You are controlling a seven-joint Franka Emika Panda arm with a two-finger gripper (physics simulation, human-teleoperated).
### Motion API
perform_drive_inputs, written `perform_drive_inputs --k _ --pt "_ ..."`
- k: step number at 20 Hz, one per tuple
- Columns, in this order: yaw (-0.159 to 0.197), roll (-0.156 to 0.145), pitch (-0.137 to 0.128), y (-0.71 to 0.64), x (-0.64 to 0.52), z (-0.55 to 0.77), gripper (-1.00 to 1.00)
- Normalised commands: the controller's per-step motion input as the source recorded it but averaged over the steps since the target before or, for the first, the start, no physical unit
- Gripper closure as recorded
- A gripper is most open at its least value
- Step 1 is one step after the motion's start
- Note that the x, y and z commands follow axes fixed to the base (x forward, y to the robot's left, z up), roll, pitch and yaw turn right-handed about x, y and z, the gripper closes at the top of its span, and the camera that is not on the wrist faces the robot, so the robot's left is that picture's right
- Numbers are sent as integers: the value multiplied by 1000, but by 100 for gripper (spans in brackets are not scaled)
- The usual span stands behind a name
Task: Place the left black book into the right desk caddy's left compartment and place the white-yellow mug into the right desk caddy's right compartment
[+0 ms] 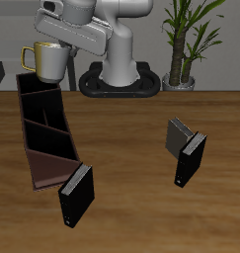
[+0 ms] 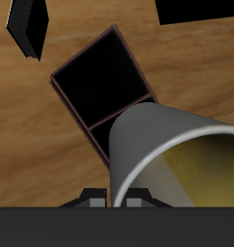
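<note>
**Mug held above the caddy's far end**

My gripper (image 1: 54, 42) clasps the white-yellow mug (image 1: 49, 60) over the right compartment (image 1: 35, 87) of the right desk caddy (image 1: 47, 148). The left black book (image 1: 189, 158) stands right by the caddy's near end.

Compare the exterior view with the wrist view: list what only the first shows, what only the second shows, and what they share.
Only the exterior view shows the robot arm, a potted plant, the whole right desk caddy and two books standing apart from it. Only the wrist view looks into the white-yellow mug, showing its yellowish inside. Both show the mug held above the caddy's end section, and the wooden table.
</note>
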Motion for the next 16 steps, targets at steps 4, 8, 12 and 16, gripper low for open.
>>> perform_drive_inputs --k 4,8,12,16 --pt "-92 -76 3 -406 -209 102 100" --pt "-146 -28 60 -221 -93 -156 100" --pt "-110 -10 68 -142 51 -251 100" --pt "-71 -9 43 -92 41 -197 100"
